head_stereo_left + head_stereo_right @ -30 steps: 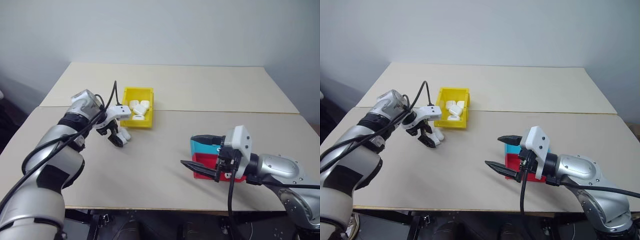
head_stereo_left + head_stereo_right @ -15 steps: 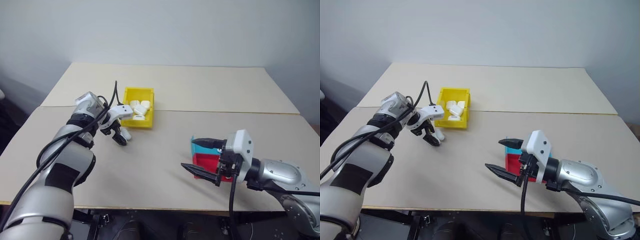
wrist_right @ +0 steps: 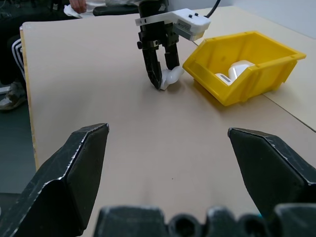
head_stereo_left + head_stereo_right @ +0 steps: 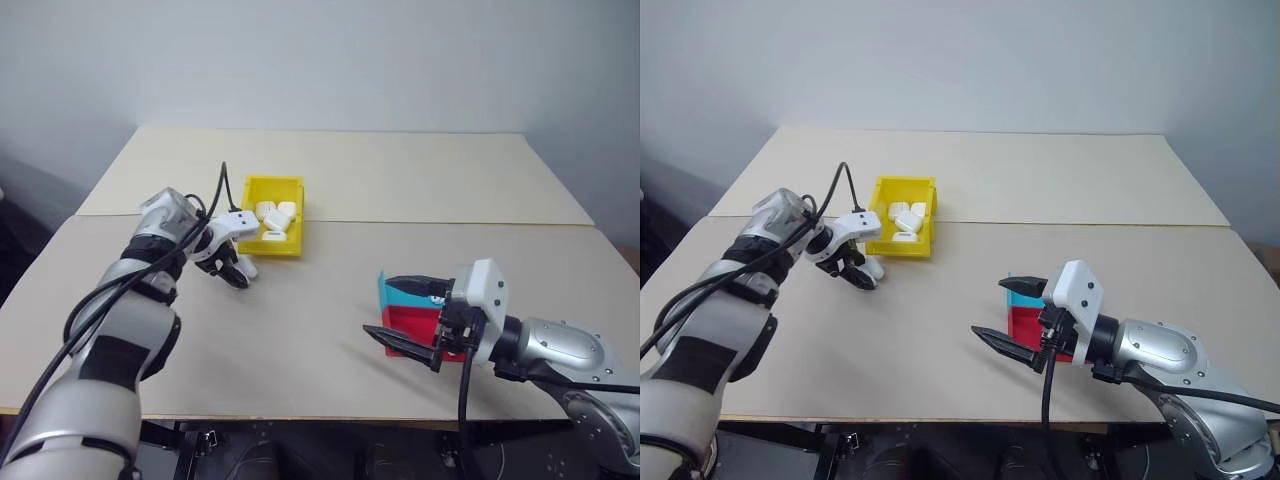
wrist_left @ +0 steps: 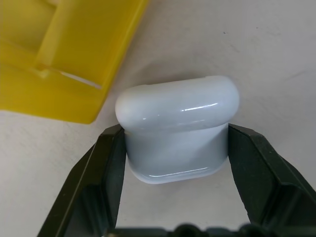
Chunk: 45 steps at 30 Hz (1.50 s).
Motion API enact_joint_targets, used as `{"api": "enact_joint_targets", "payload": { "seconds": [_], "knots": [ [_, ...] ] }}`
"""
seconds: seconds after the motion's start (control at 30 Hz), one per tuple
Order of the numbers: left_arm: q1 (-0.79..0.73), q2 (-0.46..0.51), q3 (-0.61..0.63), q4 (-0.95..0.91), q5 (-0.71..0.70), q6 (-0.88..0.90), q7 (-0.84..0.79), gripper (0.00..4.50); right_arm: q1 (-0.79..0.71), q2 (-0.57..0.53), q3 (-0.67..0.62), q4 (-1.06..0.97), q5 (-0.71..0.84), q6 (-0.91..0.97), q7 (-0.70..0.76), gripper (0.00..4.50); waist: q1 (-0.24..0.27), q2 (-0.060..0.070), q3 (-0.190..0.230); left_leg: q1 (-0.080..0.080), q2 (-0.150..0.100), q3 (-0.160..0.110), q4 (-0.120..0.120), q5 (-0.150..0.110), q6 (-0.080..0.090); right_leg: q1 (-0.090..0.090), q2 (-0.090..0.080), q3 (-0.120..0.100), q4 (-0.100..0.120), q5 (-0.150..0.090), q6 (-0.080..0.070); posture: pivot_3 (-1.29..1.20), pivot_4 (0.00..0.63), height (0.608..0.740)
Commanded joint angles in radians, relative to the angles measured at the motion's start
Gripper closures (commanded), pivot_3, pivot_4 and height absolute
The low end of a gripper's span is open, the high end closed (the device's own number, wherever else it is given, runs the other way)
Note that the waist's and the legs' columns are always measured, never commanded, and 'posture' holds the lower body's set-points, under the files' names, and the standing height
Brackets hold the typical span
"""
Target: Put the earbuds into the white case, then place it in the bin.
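Noted left gripper point(image 5: 175, 148) fingers point(image 5: 106, 168) clamped on closed case point(image 5: 177, 131), centre frame, resting on tabletop point(image 4: 330, 320) beside bin point(image 4: 273, 228). Right gripper point(image 4: 1012, 315) fingers spread, empty. Advised: lift squarely, clear bin wall before release.

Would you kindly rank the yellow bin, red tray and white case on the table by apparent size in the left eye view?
1. Yellow bin
2. Red tray, partly hidden by the right gripper, so unsure
3. White case, in the left gripper
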Motion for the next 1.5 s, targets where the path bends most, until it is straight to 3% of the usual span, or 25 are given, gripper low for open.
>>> {"api": "enact_joint_targets", "payload": {
  "seconds": [0.03,0.13,0.2,0.33,0.47,0.63,0.73,0.87,1.03,1.23,1.37,1.47,1.5],
  "knots": [
    [0.106,0.136,0.084,-0.218,-0.062,0.011,-0.088,1.68,-0.003,-0.005,-0.022,-0.027,0.016,-0.006,0.0,0.0,-0.012,0.0,0.0,0.0,0.0,0.0,0.0,0.0,0.0,0.0,0.0,0.001,0.0,0.0,0.0,0.0,0.15,0.74],
    [0.337,0.247,0.28,-0.547,-0.208,0.032,-0.062,1.68,0.009,-0.006,-0.026,-0.026,0.013,-0.015,0.006,0.0,-0.025,0.0,0.0,0.0,0.002,0.0,-0.001,0.0,-0.001,-0.002,0.002,0.002,0.0,0.0,0.0,0.0,0.15,0.74],
    [0.517,0.254,0.481,-0.786,-0.331,0.1,0.016,1.68,0.009,-0.007,-0.029,-0.019,0.009,-0.019,0.01,0.0,-0.023,0.001,0.0,0.0,0.003,0.0,-0.001,0.0,-0.001,-0.002,0.002,0.003,0.0,0.0,0.0,0.0,0.15,0.74],
    [0.704,0.133,0.741,-1.111,-0.502,0.204,0.222,1.68,0.005,-0.017,-0.045,0.001,0.012,-0.022,0.033,0.0,0.006,0.001,-0.001,0.002,0.002,-0.001,0.002,0.0,0.0,0.002,0.0,0.001,0.001,0.0,0.0,0.0,0.15,0.74],
    [0.754,0.064,0.798,-1.279,-0.701,0.289,0.235,1.68,-0.011,-0.038,-0.063,0.02,0.018,-0.02,0.066,0.0,0.017,0.001,-0.002,0.003,0.001,-0.001,0.001,0.0,0.0,0.004,-0.001,-0.001,0.001,0.0,0.0,0.0,0.15,0.74],
    [0.753,-0.059,0.777,-1.396,-0.955,0.263,0.196,1.68,-0.071,-0.097,-0.084,0.06,0.022,-0.014,0.118,0.0,0.008,0.001,-0.002,0.003,0.001,0.0,0.001,0.0,-0.001,0.003,0.0,0.001,0.0,0.0,0.0,0.0,0.15,0.74],
    [0.725,-0.12,0.733,-1.386,-1.029,0.217,0.161,1.68,-0.11,-0.132,-0.093,0.093,0.021,-0.012,0.151,0.0,0.004,0.001,-0.002,0.005,0.001,0.0,0.001,0.0,-0.001,0.004,0.0,0.001,0.001,0.001,0.0,0.0,0.15,0.74],
    [0.706,-0.157,0.667,-1.356,-1.047,0.157,0.134,1.68,-0.14,-0.163,-0.098,0.126,0.006,-0.017,0.182,0.0,0.004,0.001,-0.002,0.007,0.001,0.0,0.0,0.0,-0.001,0.007,0.001,0.002,0.0,0.001,0.0,0.0,0.15,0.74],
    [0.672,-0.181,0.588,-1.295,-1.041,0.079,0.065,1.68,-0.141,-0.308,-0.061,0.174,-0.107,-0.031,0.264,0.0,0.004,0.002,-0.003,0.007,0.0,0.001,0.0,0.0,-0.001,0.007,0.0,0.002,-0.001,0.001,0.0,0.0,0.15,0.74],
    [0.646,-0.163,0.545,-1.26,-1.036,0.024,0.009,1.68,-0.227,-0.47,0.101,0.294,-0.255,-0.014,0.382,0.0,0.0,0.002,-0.003,0.007,0.001,0.001,-0.001,0.0,0.0,0.006,0.0,0.002,-0.001,0.0,0.0,0.0,0.15,0.74],
    [0.643,-0.164,0.525,-1.251,-1.026,-0.014,-0.004,1.68,-0.307,-0.483,0.224,0.37,-0.347,-0.065,0.478,0.86,-0.001,0.002,-0.003,0.007,0.001,0.001,-0.001,0.0,-0.001,0.004,0.001,0.004,-0.001,0.0,0.0,0.0,0.15,0.74],
    [0.647,-0.174,0.511,-1.254,-1.024,-0.032,0.008,1.68,-0.333,-0.481,0.327,0.439,-0.492,-0.176,0.514,1.95,0.001,0.002,-0.003,0.006,0.001,0.002,-0.001,0.0,-0.001,0.004,0.001,0.004,-0.001,0.0,0.0,0.0,0.15,0.74],
    [0.652,-0.177,0.507,-1.258,-1.022,-0.036,0.017,1.68,-0.347,-0.471,0.358,0.467,-0.527,-0.205,0.533,1.95,0.002,0.002,-0.003,0.006,0.001,0.002,-0.001,0.0,-0.001,0.004,0.001,0.004,-0.001,0.0,0.0,0.0,0.15,0.74]
  ]
}}
